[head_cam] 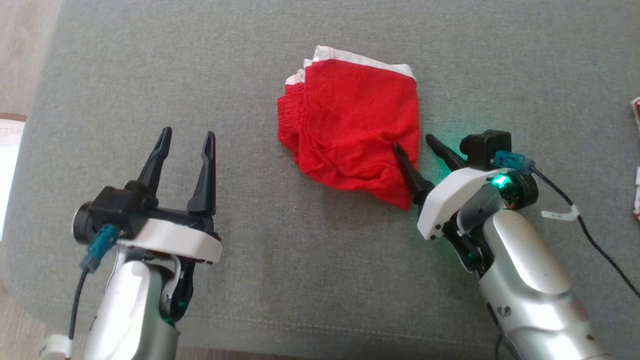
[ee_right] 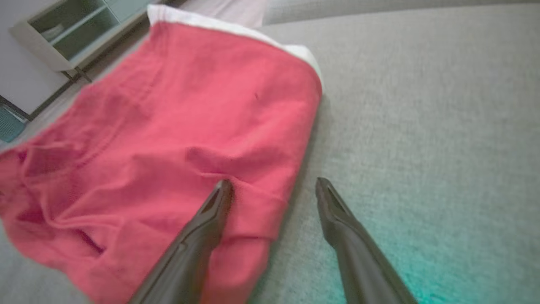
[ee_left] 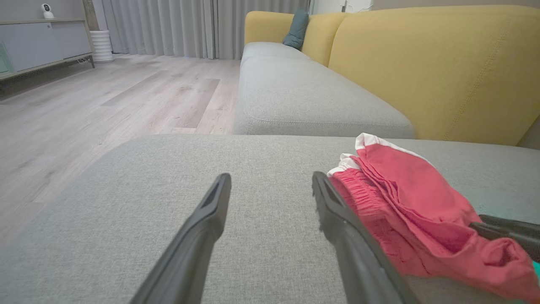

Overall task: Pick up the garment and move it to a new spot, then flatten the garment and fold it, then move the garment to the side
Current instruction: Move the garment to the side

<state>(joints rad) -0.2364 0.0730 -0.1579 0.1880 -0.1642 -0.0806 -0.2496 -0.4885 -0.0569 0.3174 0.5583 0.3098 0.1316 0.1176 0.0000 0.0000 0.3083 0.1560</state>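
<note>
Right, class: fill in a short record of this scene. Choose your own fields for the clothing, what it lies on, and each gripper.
item: red fabric garment with white trim, folded into a compact packet
resting on: grey woven fabric cushion
left gripper: open, over bare cushion, apart from the garment
right gripper: open, straddling the garment's near right edge, one finger over red cloth, the other over cushion
held: nothing
task stage: garment folded, not yet moved to the side
</note>
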